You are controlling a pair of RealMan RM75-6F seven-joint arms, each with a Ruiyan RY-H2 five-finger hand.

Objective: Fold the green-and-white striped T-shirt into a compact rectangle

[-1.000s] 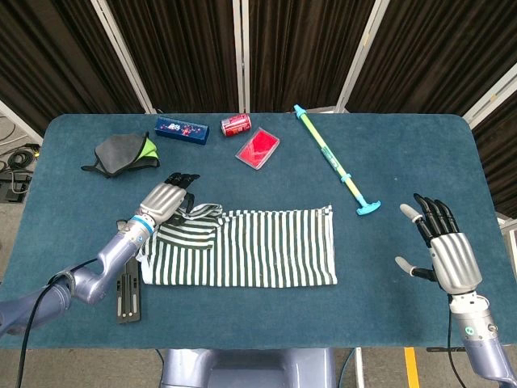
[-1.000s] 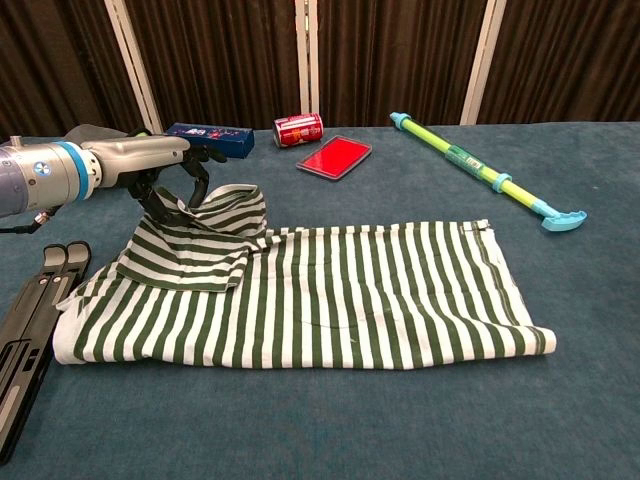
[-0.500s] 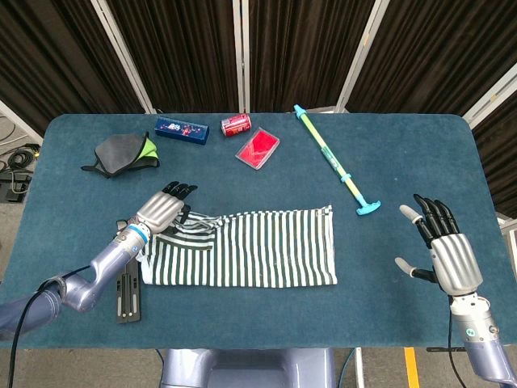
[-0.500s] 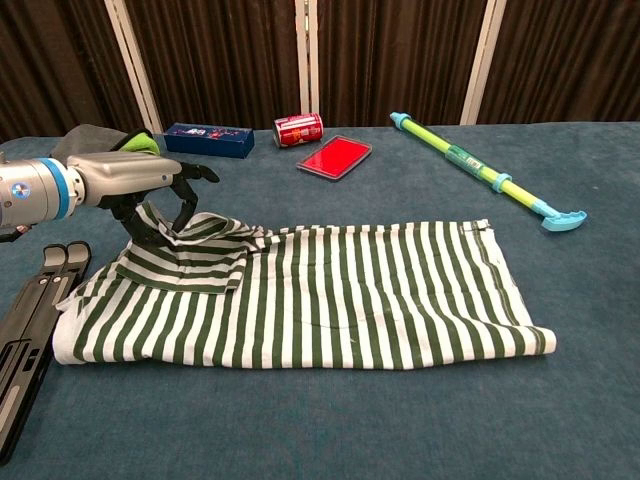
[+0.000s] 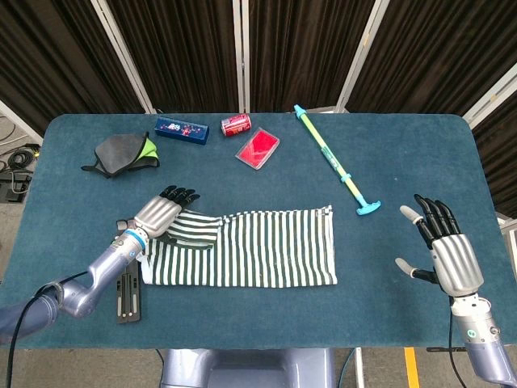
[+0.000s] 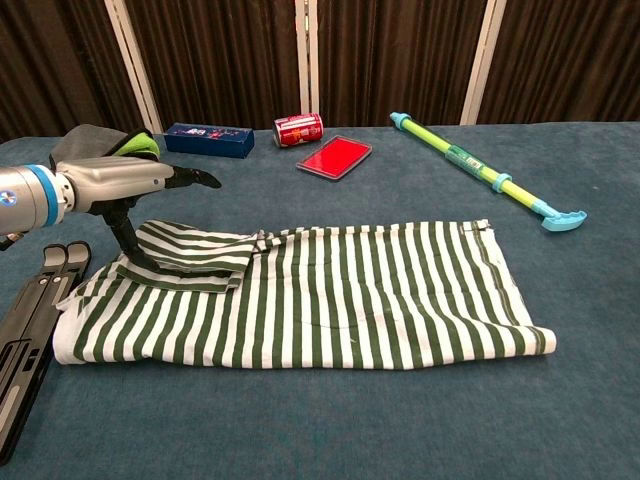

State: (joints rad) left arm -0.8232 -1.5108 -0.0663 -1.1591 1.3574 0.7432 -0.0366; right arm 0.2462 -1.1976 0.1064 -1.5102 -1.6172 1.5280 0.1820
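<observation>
- The green-and-white striped T-shirt (image 5: 246,250) lies flat on the blue table (image 5: 65,202) as a long band, just in front of me and a little left of the middle.
- Its left sleeve (image 6: 195,258) is folded in over the body of the shirt and lies flat there.
- My left hand (image 5: 158,212) is at the shirt's left end, above that sleeve; the fingers (image 6: 196,179) stretch forward over the cloth while the thumb (image 6: 128,240) points down and touches the sleeve's edge.
- The thumb only presses the cloth and does not pinch it against a finger.
- My right hand (image 5: 443,251) hangs over bare table well to the right of the shirt, palm side turned away, fingers spread apart and holding nothing.
- A black folded stand (image 5: 127,293) lies just beside the shirt's left end, under my left forearm.
- Along the far edge sit a grey-and-green pouch (image 5: 123,153), a dark blue box (image 5: 182,129), a red can (image 5: 236,124) on its side and a red flat case (image 5: 258,149).
- A long green-and-yellow stick with a turquoise hook (image 5: 334,160) lies slantwise to the right of them, its hooked end near the shirt's far right corner but apart from it.
</observation>
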